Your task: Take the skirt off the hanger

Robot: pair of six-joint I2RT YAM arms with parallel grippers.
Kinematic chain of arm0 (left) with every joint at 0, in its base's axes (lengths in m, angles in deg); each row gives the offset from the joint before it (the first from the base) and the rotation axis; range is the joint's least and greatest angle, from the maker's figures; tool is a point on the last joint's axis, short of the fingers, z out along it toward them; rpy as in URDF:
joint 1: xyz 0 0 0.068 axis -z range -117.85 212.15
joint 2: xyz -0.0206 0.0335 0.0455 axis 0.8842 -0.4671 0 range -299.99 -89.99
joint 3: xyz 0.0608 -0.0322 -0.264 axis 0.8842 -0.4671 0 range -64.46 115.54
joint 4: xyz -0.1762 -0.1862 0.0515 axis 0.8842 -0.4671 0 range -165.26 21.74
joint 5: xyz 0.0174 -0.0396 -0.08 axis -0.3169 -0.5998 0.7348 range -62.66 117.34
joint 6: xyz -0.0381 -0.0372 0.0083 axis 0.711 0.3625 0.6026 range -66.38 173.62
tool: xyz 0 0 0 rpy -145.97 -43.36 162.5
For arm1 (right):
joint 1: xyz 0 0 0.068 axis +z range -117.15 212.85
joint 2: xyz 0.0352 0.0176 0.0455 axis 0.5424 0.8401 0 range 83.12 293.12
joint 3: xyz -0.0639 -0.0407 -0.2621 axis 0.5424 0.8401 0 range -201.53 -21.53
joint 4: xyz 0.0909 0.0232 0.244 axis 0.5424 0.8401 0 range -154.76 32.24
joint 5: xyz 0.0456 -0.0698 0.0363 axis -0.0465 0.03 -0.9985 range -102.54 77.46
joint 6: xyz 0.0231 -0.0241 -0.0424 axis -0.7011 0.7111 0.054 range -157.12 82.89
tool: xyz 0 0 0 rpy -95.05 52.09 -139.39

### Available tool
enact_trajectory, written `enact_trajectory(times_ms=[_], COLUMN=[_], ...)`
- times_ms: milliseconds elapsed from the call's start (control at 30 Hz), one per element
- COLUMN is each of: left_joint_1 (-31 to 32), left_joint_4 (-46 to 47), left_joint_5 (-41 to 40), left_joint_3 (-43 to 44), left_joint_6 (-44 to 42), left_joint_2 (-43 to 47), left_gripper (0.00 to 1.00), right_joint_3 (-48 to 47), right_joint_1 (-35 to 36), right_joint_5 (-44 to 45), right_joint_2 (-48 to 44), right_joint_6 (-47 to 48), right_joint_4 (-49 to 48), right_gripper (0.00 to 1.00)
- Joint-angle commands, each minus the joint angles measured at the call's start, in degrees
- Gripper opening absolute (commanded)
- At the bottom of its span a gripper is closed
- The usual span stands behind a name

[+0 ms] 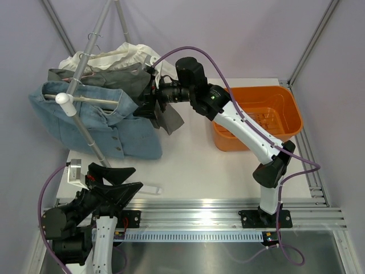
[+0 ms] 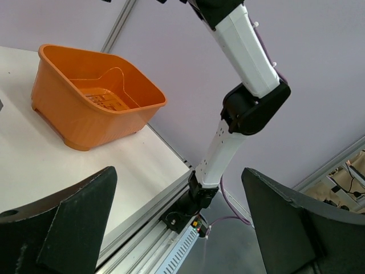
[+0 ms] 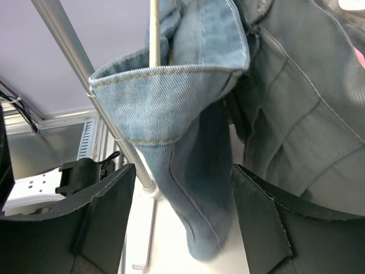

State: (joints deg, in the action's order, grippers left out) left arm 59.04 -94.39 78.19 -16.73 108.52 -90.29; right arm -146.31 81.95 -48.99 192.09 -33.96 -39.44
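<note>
Top view: denim skirt (image 1: 97, 123) on hanger (image 1: 94, 101), hung from rack (image 1: 85, 57) above bench (image 1: 188, 165); right hand (image 1: 153, 107) at skirt's edge, beside grey garment (image 1: 114, 77)
Left wrist view: left hand (image 2: 178, 174) spread, holding nothing
Right wrist view: right hand spread, waistband fold just ahead, ungripped
Handling: pinch waistband alone, clear of grey garment, then draw sideways off hanger end

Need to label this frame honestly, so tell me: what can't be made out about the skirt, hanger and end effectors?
How the denim skirt fastens to its hanger: top view, fabric folds over it; right wrist view, cut off by the top edge.
Whether the right end effector touches the grey garment: top view, its fingertips overlap the cloth.
White garment: top view, mostly behind the grey one.
</note>
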Motion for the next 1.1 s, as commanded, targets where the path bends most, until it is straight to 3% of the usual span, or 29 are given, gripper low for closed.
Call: enact_trajectory(times_ms=[0, 167, 233, 267, 467, 500, 567, 800, 1067], left_joint_1=[-0.4, -0.4, -0.4, -0.31, -0.31, -0.4, -0.4, -0.4, -0.4], left_joint_4=[0.47, 0.29, -0.32, -0.67, -1.73, -1.56, -1.38, -2.34, -2.44], left_joint_5=[2.15, 2.32, 2.5, 2.41, 2.76, 2.94, 3.03, 3.2, 3.12], left_joint_3=[-0.09, 0.44, 0.96, 1.05, 0.7, 0.62, 0.62, 0.09, -0.7], left_joint_6=[-0.93, -0.84, -1.28, -1.63, -2.51, -2.51, -2.6, -3.56, -3.65], left_joint_2=[9.26, 9.35, 9.35, 9.26, 9.26, 9.35, 9.26, 9.26, 9.35], left_gripper=[0.95, 0.96, 0.96, 0.96, 0.95, 0.95, 0.95, 0.95, 0.95], right_joint_3=[-1.79, -7.75, -9.17, -10.48, -14.18, -14.27, -15.15, -12.43, -22.61], right_joint_1=[0.03, 0.03, 0.03, 0.03, 0.03, 0.12, 0.03, 0.99, 1.96], right_joint_5=[-2.05, -4.15, -5.47, -6.7, -11.88, -13.2, -15.05, -16.65, -13.04], right_joint_2=[-2.71, 2.38, 4.31, 4.85, 7.84, 8.1, 8.98, 8.46, 13.11], right_joint_6=[0.36, 0.36, -0.08, -0.6, -1.84, -1.23, -0.7, 1.15, -2.19], right_joint_4=[-3.0, -0.01, 0.34, 0.17, -0.62, -0.8, -0.8, -5.9, -8.62], right_gripper=[0.74, 0.7, 0.63, 0.55, 0.38, 0.22, 0.0, 0.0, 0.0])
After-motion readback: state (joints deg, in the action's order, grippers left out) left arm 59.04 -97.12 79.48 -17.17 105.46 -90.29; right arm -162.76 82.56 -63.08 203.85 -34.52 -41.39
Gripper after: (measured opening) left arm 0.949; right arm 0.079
